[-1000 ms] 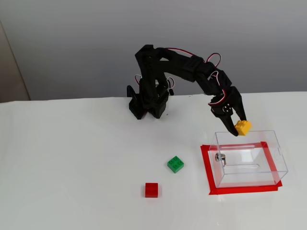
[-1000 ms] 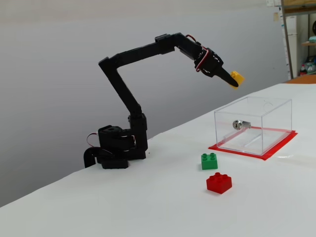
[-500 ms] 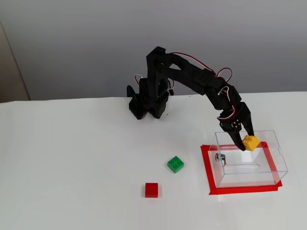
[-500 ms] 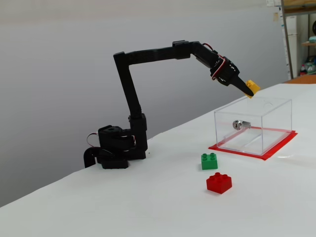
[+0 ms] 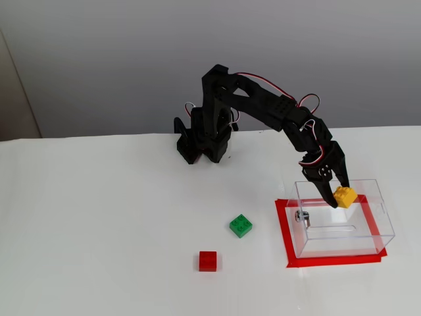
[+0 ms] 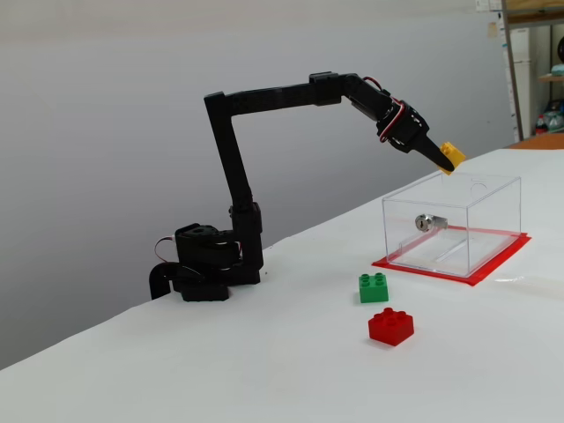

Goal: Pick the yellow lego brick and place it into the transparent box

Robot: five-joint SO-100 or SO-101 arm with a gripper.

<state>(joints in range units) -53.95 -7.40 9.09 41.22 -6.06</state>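
Note:
The yellow lego brick (image 5: 345,195) (image 6: 452,152) is held between the fingers of my black gripper (image 5: 339,195) (image 6: 447,160), which is shut on it. The gripper points down and holds the brick in the air just above the open top of the transparent box (image 5: 368,234) (image 6: 480,233). The box stands on a red taped rectangle (image 5: 284,227) (image 6: 493,269) at the right of both fixed views. It has a small metal fitting (image 5: 303,216) (image 6: 424,221) on one wall and looks empty inside.
A green brick (image 5: 241,226) (image 6: 374,287) lies on the white table left of the box. A red brick (image 5: 208,261) (image 6: 390,326) lies nearer the front. The arm's base (image 5: 200,141) (image 6: 204,269) stands at the back.

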